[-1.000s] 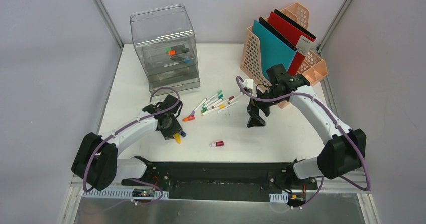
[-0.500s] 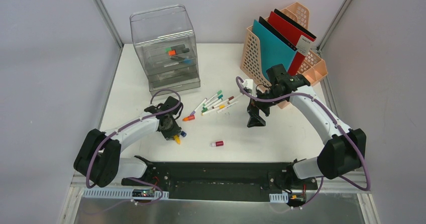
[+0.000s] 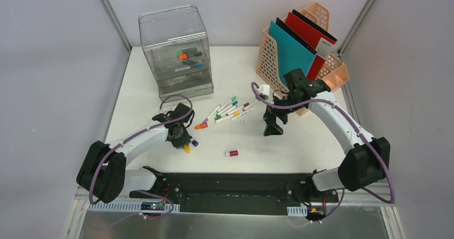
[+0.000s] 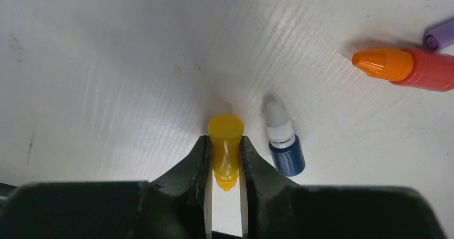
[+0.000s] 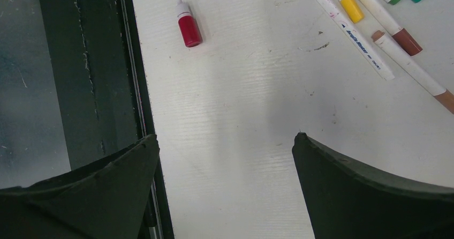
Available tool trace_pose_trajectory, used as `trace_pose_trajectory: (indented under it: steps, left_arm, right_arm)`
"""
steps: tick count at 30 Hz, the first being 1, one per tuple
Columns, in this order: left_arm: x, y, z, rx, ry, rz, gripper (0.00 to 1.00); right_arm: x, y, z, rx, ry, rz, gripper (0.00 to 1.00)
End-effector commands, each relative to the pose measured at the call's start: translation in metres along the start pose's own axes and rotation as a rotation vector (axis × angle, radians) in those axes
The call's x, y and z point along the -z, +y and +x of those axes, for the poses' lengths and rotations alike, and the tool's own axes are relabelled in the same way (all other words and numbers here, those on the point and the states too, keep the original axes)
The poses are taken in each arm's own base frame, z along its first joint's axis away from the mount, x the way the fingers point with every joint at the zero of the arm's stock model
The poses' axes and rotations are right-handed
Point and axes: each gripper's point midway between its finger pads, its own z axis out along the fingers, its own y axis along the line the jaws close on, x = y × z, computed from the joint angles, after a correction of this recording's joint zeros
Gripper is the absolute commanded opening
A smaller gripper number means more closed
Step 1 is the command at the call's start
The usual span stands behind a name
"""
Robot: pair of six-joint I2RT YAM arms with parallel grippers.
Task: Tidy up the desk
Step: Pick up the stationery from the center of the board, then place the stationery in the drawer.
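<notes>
My left claw (image 4: 224, 140) is clenched on a small yellow bottle (image 4: 225, 142), one finger pressed to each side of it, its flat base sticking out past my fingertips toward the white desk (image 4: 107, 62). I cannot tell whether the bottle rests on the surface or hangs just above it. Just to the right of this claw lies a small blue bottle (image 4: 285, 148) with a white tip, close to the yellow one but apart from it. Further out to the right lies a red bottle with an orange cap (image 4: 407, 67), and a purple cap (image 4: 440, 34) shows at the edge of view just past that. My right claw (image 5: 222, 142) is released, fingers spread wide with only bare desk between them, and it hangs above the surface. Ahead of it and to its left a small red bottle (image 5: 188, 29) lies on its side, near the black rail (image 5: 85, 62) that runs along the desk's edge on that side. Ahead and to its right a loose bunch of markers (image 5: 356, 32) lies scattered. From above, the desk spreads under both my arms; a clear drawer box (image 3: 176, 51) stands at its far edge beyond my left claw, and a peach file rack (image 3: 272, 57) with folders (image 3: 292, 49) stands behind my right claw.
</notes>
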Motion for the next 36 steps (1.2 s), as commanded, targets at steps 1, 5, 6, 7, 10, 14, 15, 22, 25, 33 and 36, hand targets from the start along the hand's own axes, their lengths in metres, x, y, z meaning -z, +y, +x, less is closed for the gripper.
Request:
trace_pose_trajectory:
  steps: [1, 5, 6, 7, 10, 14, 15, 22, 25, 33, 36]
  left_arm:
    - [0.019, -0.001, -0.024, -0.066, -0.131, 0.032, 0.00]
    - [0.040, -0.029, -0.036, -0.276, -0.188, 0.205, 0.00]
    - [0.046, -0.038, -0.038, -0.305, -0.202, 0.261, 0.00]
    - [0.051, -0.047, -0.040, -0.362, -0.222, 0.315, 0.00]
    - [0.071, -0.074, -0.045, -0.484, -0.287, 0.477, 0.00]
    - [0.095, -0.100, -0.062, -0.672, -0.430, 0.592, 0.00]
    - [0.100, -0.104, -0.069, -0.715, -0.473, 0.592, 0.00]
    - [0.133, -0.134, -0.116, -1.041, -0.752, 0.553, 0.00]
    - [0.145, -0.149, -0.133, -1.150, -0.830, 0.523, 0.00]
    - [0.153, -0.175, -0.180, -1.328, -0.916, 0.340, 0.00]
    - [0.152, -0.181, -0.194, -1.409, -0.916, 0.261, 0.00]
  right_arm:
    - [0.002, 0.001, -0.009, 0.047, -0.021, -0.005, 0.99]
    - [0.002, 0.001, -0.009, 0.048, -0.019, -0.008, 0.99]
    - [0.002, 0.002, -0.009, 0.049, -0.019, -0.008, 0.99]
    - [0.002, 0.002, -0.009, 0.050, -0.018, -0.009, 0.99]
    - [0.001, 0.002, -0.009, 0.052, -0.015, -0.011, 0.99]
    - [0.002, 0.003, -0.009, 0.057, -0.015, -0.009, 0.99]
    - [0.002, 0.003, -0.009, 0.058, -0.015, -0.009, 0.99]
    - [0.003, 0.003, -0.009, 0.064, -0.015, -0.001, 0.99]
    - [0.003, 0.004, -0.009, 0.063, -0.015, -0.004, 0.99]
    - [0.005, 0.004, -0.010, 0.069, -0.018, 0.002, 0.99]
    - [0.005, 0.004, -0.011, 0.072, -0.020, 0.003, 0.99]
